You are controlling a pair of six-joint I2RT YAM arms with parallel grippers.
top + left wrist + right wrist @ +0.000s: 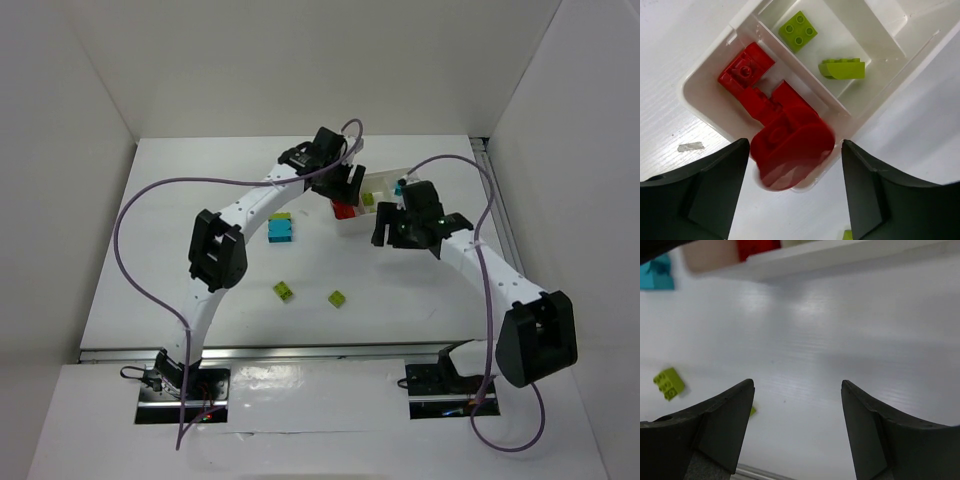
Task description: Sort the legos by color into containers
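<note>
The white three-compartment tray [378, 184] lies at the back right, and it also fills the left wrist view [705, 107]. Its near end compartment holds red bricks [745, 72]; its middle one holds two lime bricks [798, 31]. My left gripper [345, 190] hovers over the red end with its jaws open [794, 145]. A blurred red brick [792, 150] sits between the jaws, touching neither finger. My right gripper [388, 228] is open and empty [797, 385] above bare table just in front of the tray [840, 255].
A cyan brick [281, 233] with a lime brick [281, 216] against it lies left of the tray. Two lime bricks [284, 291] [337, 298] lie nearer the front. A cyan piece [400, 186] shows at the tray's far end. White walls enclose the table.
</note>
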